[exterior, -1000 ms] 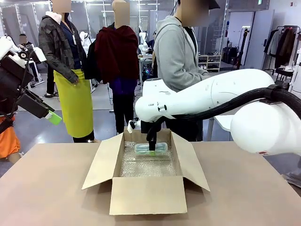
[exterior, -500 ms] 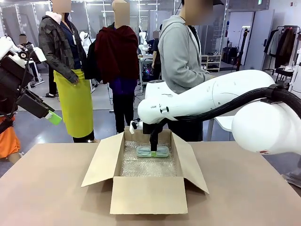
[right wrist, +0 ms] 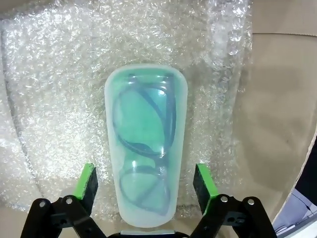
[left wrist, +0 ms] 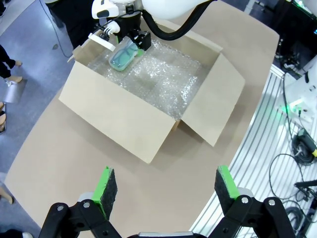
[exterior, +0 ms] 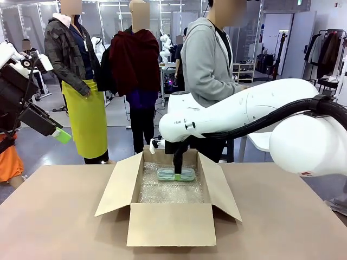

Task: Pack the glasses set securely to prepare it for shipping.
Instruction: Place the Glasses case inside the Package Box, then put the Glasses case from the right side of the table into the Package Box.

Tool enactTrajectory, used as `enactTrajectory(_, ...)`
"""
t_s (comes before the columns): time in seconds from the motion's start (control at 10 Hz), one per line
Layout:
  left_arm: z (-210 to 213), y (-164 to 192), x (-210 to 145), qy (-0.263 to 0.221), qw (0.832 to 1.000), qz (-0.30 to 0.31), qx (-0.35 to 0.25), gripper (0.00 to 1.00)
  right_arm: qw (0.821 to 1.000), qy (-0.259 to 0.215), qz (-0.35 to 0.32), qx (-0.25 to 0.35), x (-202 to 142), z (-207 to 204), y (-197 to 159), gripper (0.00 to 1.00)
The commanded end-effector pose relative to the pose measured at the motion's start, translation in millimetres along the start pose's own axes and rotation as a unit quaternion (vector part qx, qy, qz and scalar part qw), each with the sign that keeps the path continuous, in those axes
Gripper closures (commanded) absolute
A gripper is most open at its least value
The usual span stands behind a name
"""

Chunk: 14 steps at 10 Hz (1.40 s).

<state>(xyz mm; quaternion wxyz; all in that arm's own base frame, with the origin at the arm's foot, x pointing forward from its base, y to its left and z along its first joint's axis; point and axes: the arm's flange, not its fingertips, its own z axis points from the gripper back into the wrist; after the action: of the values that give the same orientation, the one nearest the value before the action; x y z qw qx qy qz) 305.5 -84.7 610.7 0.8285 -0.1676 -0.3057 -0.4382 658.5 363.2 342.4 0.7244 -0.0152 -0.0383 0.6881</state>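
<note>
The mint-green glasses case [right wrist: 146, 144], with dark frames showing through it, lies flat on bubble wrap [right wrist: 49, 99] at the far end of the open cardboard box [exterior: 168, 222]. My right gripper [right wrist: 145, 186] reaches down into the box and straddles the case [exterior: 176, 174]; it is open, with a gap between each green pad and the case's sides. My left gripper [left wrist: 166, 188] hangs open and empty high above the table's left side [exterior: 60, 135], looking down on the box [left wrist: 119, 119] and the mint case [left wrist: 124, 54]. The pink case is out of view.
All the box flaps [exterior: 116, 184] are spread outward. A person in a grey hoodie [exterior: 209, 65] stands just behind the box at the far side. The brown tabletop [exterior: 54, 216] is bare to the left, right and front of the box.
My right gripper has come down a little with the mint-green case, which now rests level on the bubble wrap. The left arm has not moved.
</note>
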Motion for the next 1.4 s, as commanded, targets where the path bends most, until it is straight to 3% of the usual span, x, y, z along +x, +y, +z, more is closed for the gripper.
enactTrajectory(0.0,3,0,1,-0.004,1.0,-0.003,-0.005,0.0,1.0,-0.002,-0.001,-0.002,3,-1,-2,0.03)
enactTrajectory(0.9,3,0,1,-0.004,1.0,-0.003,-0.005,0.0,1.0,0.001,0.0,0.001,0,-2,0,0.03)
enactTrajectory(1.2,3,0,1,-0.004,1.0,-0.003,-0.005,0.0,1.0,0.011,-0.027,0.01,14,108,40,0.02)
enactTrajectory(1.3,3,0,1,-0.004,1.0,-0.003,-0.005,0.0,0.999,0.006,-0.036,0.015,13,127,45,0.02)
